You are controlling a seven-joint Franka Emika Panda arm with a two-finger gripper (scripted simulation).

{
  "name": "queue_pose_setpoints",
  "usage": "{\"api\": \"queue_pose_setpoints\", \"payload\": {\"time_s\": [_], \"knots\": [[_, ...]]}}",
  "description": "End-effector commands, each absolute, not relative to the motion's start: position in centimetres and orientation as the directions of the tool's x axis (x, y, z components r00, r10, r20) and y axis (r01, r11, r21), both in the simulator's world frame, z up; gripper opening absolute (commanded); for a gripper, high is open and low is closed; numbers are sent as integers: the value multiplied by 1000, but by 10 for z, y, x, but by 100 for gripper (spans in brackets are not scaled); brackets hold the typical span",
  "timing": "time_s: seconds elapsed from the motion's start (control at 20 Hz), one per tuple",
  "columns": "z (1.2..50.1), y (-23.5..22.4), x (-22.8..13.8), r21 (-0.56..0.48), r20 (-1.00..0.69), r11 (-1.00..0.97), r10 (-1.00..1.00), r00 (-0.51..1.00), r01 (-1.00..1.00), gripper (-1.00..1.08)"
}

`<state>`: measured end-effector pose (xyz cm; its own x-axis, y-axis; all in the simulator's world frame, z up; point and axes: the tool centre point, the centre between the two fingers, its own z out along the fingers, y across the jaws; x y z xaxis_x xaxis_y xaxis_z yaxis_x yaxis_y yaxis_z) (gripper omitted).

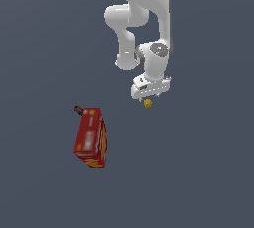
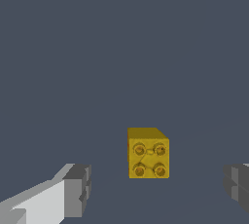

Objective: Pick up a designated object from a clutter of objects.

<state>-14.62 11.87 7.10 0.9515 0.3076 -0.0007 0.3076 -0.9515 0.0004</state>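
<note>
Between the spread fingers of the claw (image 2: pixel 153 191) sits the yellow cube (image 2: pixel 148 154), untouched.

No legible text anywhere; large red cardboard-like box (image 1: pixel 91 137), well apart from the end effector, carries yellow-white print on its faces, too blurred to read as letters or a brand; tiny yellow-orange blocky cube (image 2: pixel 148 153), between the fingers in the wrist view, shows four round stud marks, no numbers or lettering
</note>
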Motion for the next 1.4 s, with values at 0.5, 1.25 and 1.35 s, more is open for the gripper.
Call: {"api": "queue_pose_setpoints", "payload": {"time_s": [0.5, 1.25, 1.35], "knots": [[31, 119, -148, 0, 0, -951, 309, 951, 309, 100], [22, 119, -147, 0, 0, -951, 309, 951, 309, -100], [22, 119, -147, 0, 0, -951, 309, 951, 309, -100]]}}
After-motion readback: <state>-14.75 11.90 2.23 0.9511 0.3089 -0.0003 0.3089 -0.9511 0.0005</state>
